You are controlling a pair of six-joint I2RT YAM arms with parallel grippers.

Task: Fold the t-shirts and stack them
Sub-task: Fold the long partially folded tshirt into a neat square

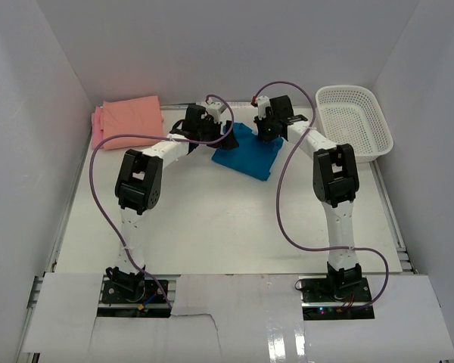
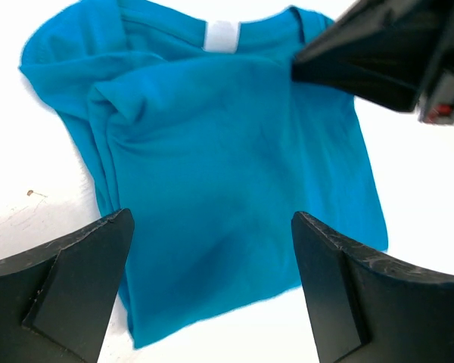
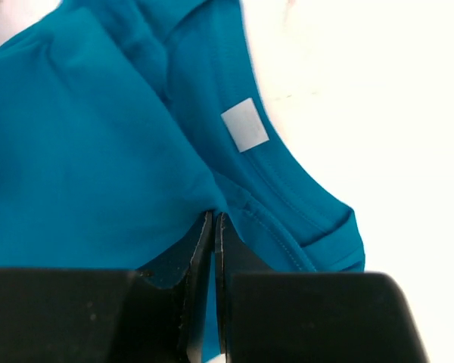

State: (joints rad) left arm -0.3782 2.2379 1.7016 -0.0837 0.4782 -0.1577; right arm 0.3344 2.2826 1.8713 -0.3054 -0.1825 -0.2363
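We are pinching the teal shirt (image 3: 98, 151) by its collar edge with our right gripper (image 3: 213, 219), jaws closed on cloth, the shirt stretching ahead and left of it. Our left gripper (image 2: 212, 218) is hovering wide open, empty, above the shirt.

Rumpled teal t-shirt (image 1: 246, 155), white neck label (image 2: 222, 35), centre; folded salmon t-shirt (image 1: 134, 117) over pink t-shirt (image 1: 97, 130) far-left.

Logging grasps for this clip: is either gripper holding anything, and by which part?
The right gripper is shut on the teal t-shirt, pinching cloth at the neckline near the white label. The left gripper is open and holds nothing.
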